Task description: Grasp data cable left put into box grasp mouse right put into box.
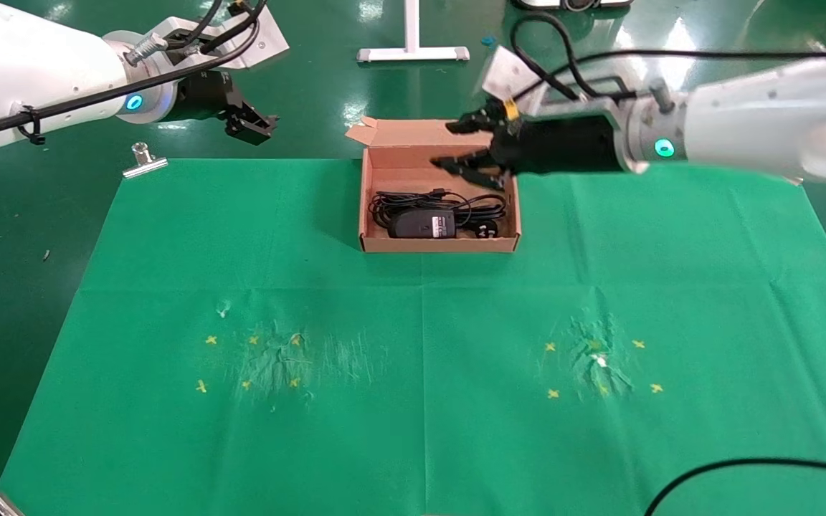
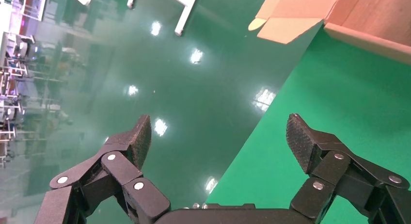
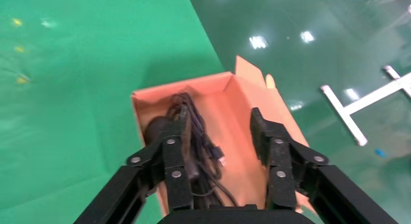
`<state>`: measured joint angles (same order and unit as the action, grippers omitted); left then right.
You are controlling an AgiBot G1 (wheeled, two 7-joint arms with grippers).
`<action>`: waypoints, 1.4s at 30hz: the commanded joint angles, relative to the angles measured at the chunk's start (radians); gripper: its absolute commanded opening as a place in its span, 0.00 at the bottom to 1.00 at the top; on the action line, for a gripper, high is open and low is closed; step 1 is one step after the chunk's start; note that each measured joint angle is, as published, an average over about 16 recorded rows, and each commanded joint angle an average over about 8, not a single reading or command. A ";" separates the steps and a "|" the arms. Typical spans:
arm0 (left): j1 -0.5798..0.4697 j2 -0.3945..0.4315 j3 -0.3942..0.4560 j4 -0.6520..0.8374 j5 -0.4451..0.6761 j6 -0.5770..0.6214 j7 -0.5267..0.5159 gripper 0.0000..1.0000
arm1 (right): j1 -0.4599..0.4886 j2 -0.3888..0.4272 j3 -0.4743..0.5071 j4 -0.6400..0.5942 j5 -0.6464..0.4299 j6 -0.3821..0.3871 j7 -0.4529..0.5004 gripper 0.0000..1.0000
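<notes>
Cable lies coiled inside the box, a black tangle along the box's middle. Mouse sits in the box too, white label up, at the near side of the coil. The thick cord and the mouse's thin cord cannot be told apart within the tangle. A plug-like black piece with pale marks rests toward the box's right near corner.

Judged from this, both placements look done; nothing of the task is left on the cloth.

Right gripper hovers over the box's far right part, jaws spread moderately, nothing between them. The right wrist view confirms it: right gripper looks down into the box, cable below the fingers and clear of them. What remains appears to be only pulling this arm clear.

Left gripper is parked well left of the box, beyond the cloth's far edge, over the floor. Left wrist view shows the left gripper wide open and empty.

Surface: green cloth with fold creases and two scuffed patches ringed by small yellow crosses, near left and near right of the box. A metal clip holds the cloth's far left corner.

Room: glossy dark green floor with lamp reflections; a white stand foot beyond the box.
</notes>
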<state>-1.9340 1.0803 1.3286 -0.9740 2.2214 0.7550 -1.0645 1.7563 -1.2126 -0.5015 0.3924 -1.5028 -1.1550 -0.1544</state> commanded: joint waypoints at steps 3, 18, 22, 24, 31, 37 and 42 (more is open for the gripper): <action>0.000 0.000 0.000 0.000 0.000 0.000 0.000 1.00 | -0.044 0.038 0.014 0.057 0.049 -0.022 0.022 1.00; 0.000 0.000 0.000 0.000 0.000 0.000 0.000 1.00 | -0.230 0.203 0.075 0.300 0.260 -0.115 0.115 1.00; 0.000 0.000 0.000 0.000 0.000 0.000 0.000 1.00 | -0.279 0.246 0.091 0.365 0.316 -0.139 0.140 1.00; 0.000 0.000 0.000 0.000 0.000 0.000 0.000 1.00 | -0.304 0.268 0.099 0.397 0.344 -0.152 0.153 1.00; 0.000 0.000 0.000 0.000 0.000 0.000 0.000 1.00 | -0.391 0.345 0.127 0.512 0.443 -0.195 0.196 1.00; 0.017 -0.009 -0.020 -0.006 -0.028 0.014 0.017 1.00 | -0.466 0.411 0.152 0.609 0.528 -0.233 0.234 1.00; 0.075 -0.041 -0.092 -0.027 -0.130 0.065 0.076 1.00 | -0.528 0.465 0.172 0.690 0.597 -0.263 0.265 1.00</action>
<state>-1.8551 1.0371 1.2325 -1.0024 2.0848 0.8228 -0.9845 1.2285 -0.7471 -0.3297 1.0827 -0.9050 -1.4187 0.1104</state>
